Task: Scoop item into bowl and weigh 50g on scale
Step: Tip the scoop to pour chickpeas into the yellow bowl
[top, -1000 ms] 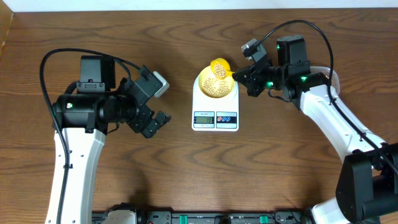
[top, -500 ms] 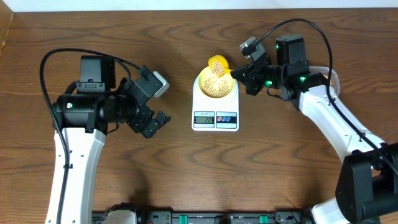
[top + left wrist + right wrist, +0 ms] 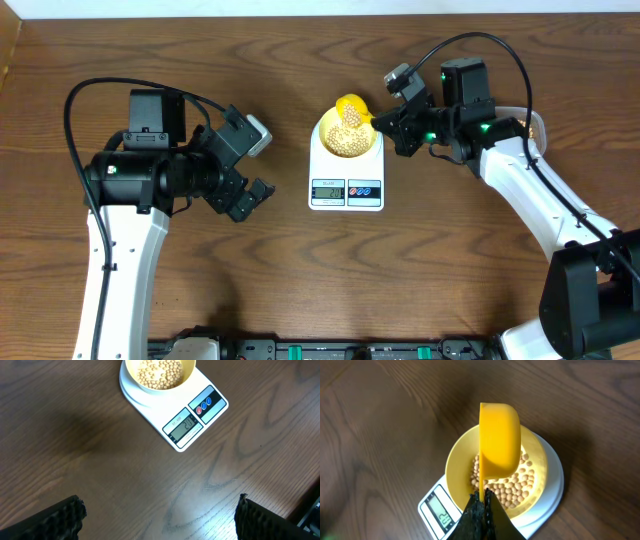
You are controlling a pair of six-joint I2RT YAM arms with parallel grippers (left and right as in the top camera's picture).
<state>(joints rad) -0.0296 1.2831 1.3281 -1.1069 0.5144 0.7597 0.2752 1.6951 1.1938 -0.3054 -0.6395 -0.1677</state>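
The white scale [image 3: 346,183] stands mid-table with the pale-yellow bowl [image 3: 331,140] on its platform. Beige beans [image 3: 347,142] fill the bowl's bottom; they also show in the right wrist view [image 3: 517,487] and left wrist view [image 3: 159,372]. My right gripper [image 3: 388,125] is shut on the handle of a yellow scoop [image 3: 499,442], which is turned on its side over the bowl [image 3: 460,462]. The scale's display [image 3: 441,512] is lit. My left gripper [image 3: 245,195] is open and empty, left of the scale [image 3: 192,422], above bare wood.
A rounded pale object [image 3: 537,125] peeks out behind my right arm at the right. The far table edge meets a white wall along the top.
The scoop is still over the bowl's far rim, tipped onto its side. The left arm has not moved.
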